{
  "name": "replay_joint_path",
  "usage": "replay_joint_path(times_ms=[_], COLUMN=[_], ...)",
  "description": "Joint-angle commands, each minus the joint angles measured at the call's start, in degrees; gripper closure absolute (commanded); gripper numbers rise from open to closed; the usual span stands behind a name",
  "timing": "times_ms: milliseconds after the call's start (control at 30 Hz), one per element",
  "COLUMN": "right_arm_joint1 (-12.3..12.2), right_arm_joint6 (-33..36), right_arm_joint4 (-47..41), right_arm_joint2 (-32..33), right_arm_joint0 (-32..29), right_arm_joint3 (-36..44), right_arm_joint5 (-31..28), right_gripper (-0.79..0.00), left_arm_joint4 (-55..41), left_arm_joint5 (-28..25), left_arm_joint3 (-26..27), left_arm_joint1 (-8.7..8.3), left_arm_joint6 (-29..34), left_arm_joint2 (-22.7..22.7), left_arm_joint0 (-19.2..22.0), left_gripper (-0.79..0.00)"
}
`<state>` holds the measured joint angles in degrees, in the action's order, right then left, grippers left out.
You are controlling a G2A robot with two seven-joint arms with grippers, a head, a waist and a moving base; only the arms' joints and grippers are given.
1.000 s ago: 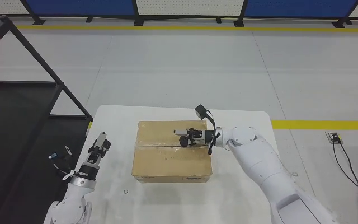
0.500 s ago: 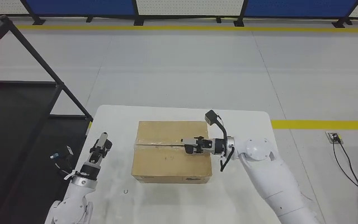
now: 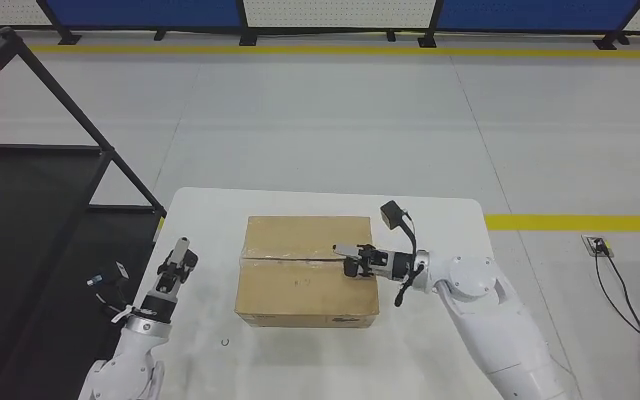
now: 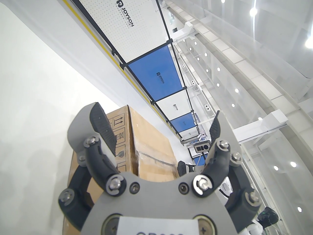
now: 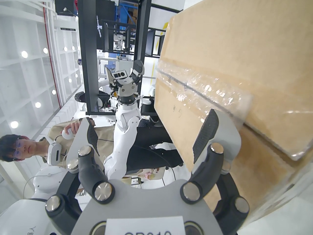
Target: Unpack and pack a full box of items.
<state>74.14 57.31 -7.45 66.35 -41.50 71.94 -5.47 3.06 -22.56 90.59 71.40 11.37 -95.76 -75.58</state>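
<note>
A closed brown cardboard box (image 3: 300, 275) sits in the middle of the white table (image 3: 430, 215), its top seam sealed with clear tape (image 5: 203, 86). My right gripper (image 3: 351, 258) is at the right end of that seam, lying level over the box's top, and it is open. In the right wrist view the right gripper (image 5: 149, 133) has one finger (image 5: 207, 128) against the box top (image 5: 244, 37) beside the tape. My left gripper (image 3: 180, 254) is open and empty, raised over the table left of the box; the left wrist view shows the box's side (image 4: 146, 143) past it.
A black metal frame (image 3: 100, 170) stands off the table's left edge. A small ring-like object (image 3: 226, 343) lies on the table in front of the box's left corner. Bare table surrounds the box on all sides.
My right gripper has slid rightward along the seam from over the box's middle to its right end, and the right arm has drawn back to the right. The left arm is still.
</note>
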Motion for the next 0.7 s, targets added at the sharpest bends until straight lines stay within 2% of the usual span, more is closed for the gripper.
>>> replay_joint_path(times_ms=[0, 167, 400, 667], right_arm_joint1=[0.2, 0.7, 1.0, 3.2], right_arm_joint6=[-0.5, -1.7, -1.7, -1.6], right_arm_joint4=[0.0, -0.1, -0.5, -2.0], right_arm_joint2=[-0.9, -2.4, -4.0, -10.0], right_arm_joint0=[1.3, 3.8, 5.1, 10.4], right_arm_joint3=[-2.4, -6.1, -7.0, -12.1], right_arm_joint5=[0.5, 1.0, 0.5, 0.3], right_gripper=[-0.785, -0.785, -0.785, -0.785], left_arm_joint4=[-0.1, -0.4, -0.8, -1.2], left_arm_joint5=[-0.1, -0.3, -0.1, -0.3], left_arm_joint3=[-0.1, -0.3, -0.3, -0.5], left_arm_joint1=[-0.03, -0.17, -0.27, -0.39], left_arm_joint6=[0.0, 0.0, 0.0, -0.3], left_arm_joint2=[-0.1, -0.8, -1.1, -1.6], left_arm_joint0=[-0.1, -0.3, -0.4, -0.7], left_gripper=[-0.785, -0.785, -0.785, -0.785])
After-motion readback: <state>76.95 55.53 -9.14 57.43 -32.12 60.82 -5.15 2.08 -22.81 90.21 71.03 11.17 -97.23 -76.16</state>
